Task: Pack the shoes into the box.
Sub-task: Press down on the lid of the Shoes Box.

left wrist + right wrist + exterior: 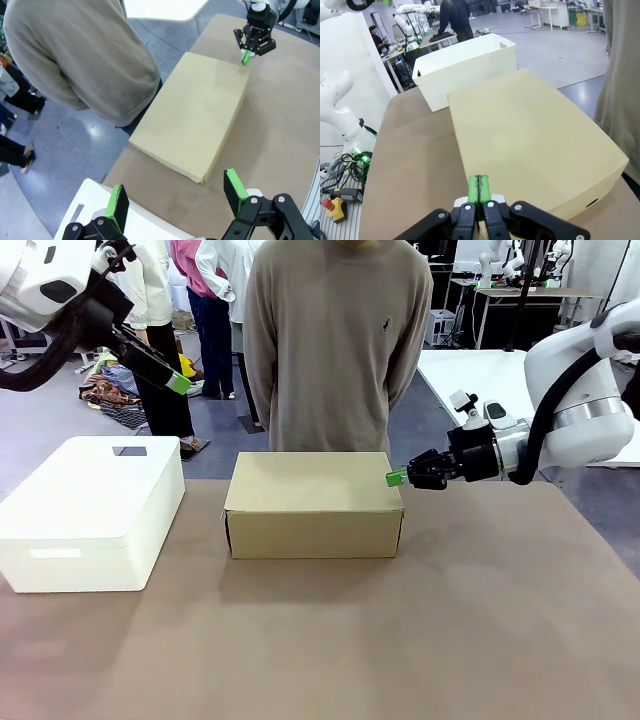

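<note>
**Closed shoebox, right hand at its corner**

The right hand (400, 477), its green pads pressed together with nothing between them, sits at the upper right corner of the tan-brown cardboard shoebox (313, 503), pads just at the lid's edge. That box lies in the middle of the brown desk (420, 640), lid down flat; whether the shoes are inside cannot be told. The left hand (175, 200) hangs high above and left of the shoebox with its fingers spread wide and empty. A white rounded rectangular plastic box (90, 515) stands to the left of the shoebox, a little apart. A person in a beige sweater (338, 340) stands just behind the shoebox, arms behind the back.

The step in hand looks like pressing or nudging the lid with closed fingertips. To do it well, keep the pads low against the lid's edge and push gently along the lid, so the light box does not slide across the desk toward the white box
</note>
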Robot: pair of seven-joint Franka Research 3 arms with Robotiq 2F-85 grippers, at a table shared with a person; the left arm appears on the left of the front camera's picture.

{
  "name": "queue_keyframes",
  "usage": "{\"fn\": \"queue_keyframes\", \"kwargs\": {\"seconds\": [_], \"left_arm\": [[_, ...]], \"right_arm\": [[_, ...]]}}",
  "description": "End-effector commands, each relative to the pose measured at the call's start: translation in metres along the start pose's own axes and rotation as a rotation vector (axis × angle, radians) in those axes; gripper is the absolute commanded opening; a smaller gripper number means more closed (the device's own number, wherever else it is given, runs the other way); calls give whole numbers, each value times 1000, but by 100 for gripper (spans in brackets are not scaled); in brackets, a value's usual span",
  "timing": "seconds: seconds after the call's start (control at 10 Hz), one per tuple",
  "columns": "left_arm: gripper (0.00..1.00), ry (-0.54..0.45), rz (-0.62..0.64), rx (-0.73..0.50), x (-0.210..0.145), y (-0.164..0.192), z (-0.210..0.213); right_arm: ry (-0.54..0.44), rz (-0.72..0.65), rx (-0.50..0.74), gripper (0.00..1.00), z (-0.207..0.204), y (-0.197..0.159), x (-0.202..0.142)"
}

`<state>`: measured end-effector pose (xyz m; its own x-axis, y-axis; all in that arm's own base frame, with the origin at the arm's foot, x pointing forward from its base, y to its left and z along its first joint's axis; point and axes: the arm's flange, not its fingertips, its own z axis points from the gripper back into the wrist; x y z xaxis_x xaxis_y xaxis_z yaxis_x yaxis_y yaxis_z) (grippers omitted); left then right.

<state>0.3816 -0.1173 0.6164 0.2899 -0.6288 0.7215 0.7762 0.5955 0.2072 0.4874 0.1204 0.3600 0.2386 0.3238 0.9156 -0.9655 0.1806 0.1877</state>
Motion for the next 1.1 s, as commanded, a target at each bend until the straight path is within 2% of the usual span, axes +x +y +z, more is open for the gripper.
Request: {"fn": "queue_keyframes", "kwargs": {"seconds": [0.0,0.3,0.5,0.8,1.0], "left_arm": [[100,-12,4,-13,-1,0,1],[100,-12,4,-13,-1,0,1],[100,-12,4,-13,-1,0,1],[100,-12,4,-13,-1,0,1],[100,-12,4,-13,-1,0,1]], "right_arm": [[6,-9,-13,0,7,2,13],[116,-70,-30,0,38,13,55],[216,-154,-13,39,58,17,79],[378,-226,-81,99,68,32,118],[493,-237,-185,100,68,46,136]]}}
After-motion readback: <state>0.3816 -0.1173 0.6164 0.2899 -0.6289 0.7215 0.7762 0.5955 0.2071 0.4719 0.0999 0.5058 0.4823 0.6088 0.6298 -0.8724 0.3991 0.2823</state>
